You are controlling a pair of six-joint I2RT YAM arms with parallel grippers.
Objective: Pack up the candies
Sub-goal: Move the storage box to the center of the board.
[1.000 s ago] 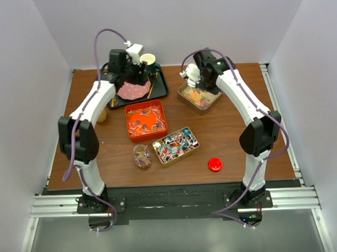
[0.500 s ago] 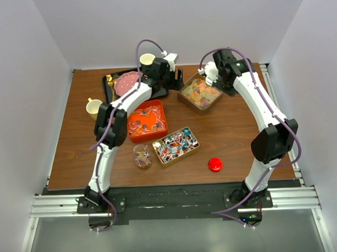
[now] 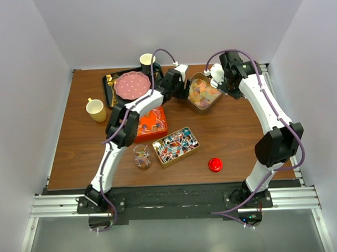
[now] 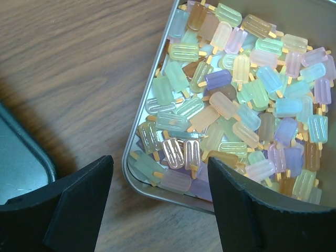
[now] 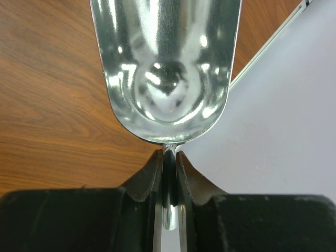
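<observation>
Pastel popsicle-shaped gummy candies (image 4: 247,100) fill a silver tin (image 4: 137,181) at the back of the table (image 3: 203,94). My left gripper (image 4: 160,205) hangs open over the tin's near corner, one finger (image 4: 79,210) over the wood and the other (image 4: 252,210) over the candies. In the top view this left gripper (image 3: 184,89) is at the tin's left side. Just right of the tin, my right gripper (image 3: 222,84) is shut on the thin handle of an empty metal scoop (image 5: 168,68). Wrapped candies fill a gold tin (image 3: 176,145) and an orange tray (image 3: 154,123).
A small glass jar (image 3: 142,156) with some candies stands left of the gold tin. A round red lid (image 3: 215,165) lies near the front. At the back left are a black tray (image 3: 109,86) with a pink plate (image 3: 133,86), a cup (image 3: 147,60) and a yellow mug (image 3: 96,109).
My left arm swung right from the black tray to the gummy tin, its jaws opening wider. My right arm drew back off the tin to its right side, still holding the scoop.
</observation>
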